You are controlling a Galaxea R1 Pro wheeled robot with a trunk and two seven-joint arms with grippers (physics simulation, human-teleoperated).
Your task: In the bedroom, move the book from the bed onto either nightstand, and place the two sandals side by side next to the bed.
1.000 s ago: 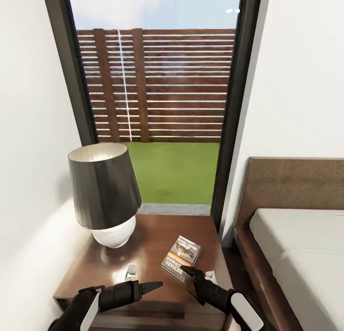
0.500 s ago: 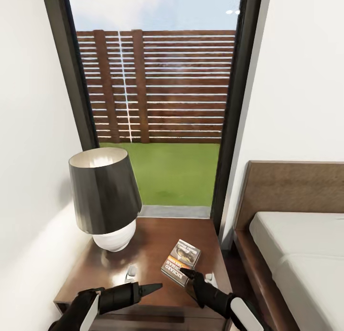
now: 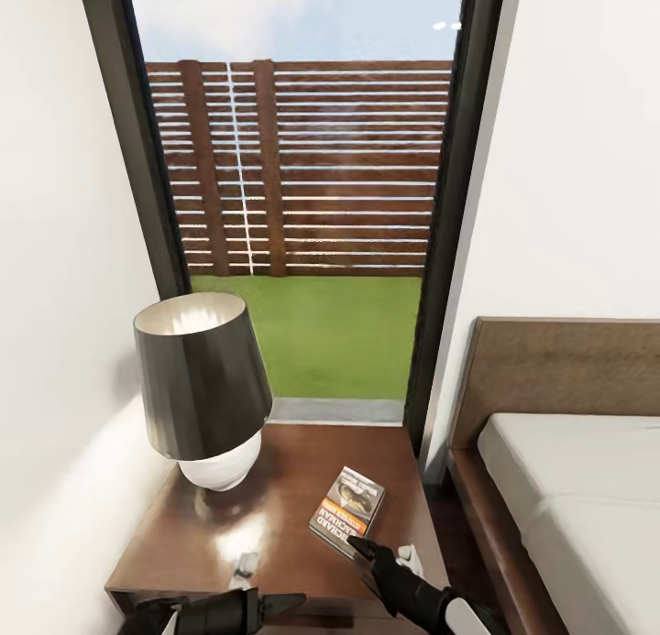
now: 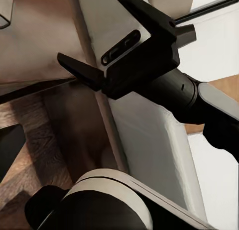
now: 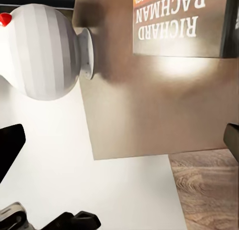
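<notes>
Book (image 3: 347,513) flat on nightstand (image 3: 284,488) — right claw (image 3: 359,549) seemingly clear

From my head camera, the frame's bottom edge cut off both arms, and the bed (image 3: 587,488) ran off the right side. My right wrist view clipped the book (image 5: 181,21) at the top.

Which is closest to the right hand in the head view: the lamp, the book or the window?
1. Book, on the nightstand just beyond the right hand.
2. Lamp, at the nightstand's far left.
3. Window, behind the nightstand.
</notes>
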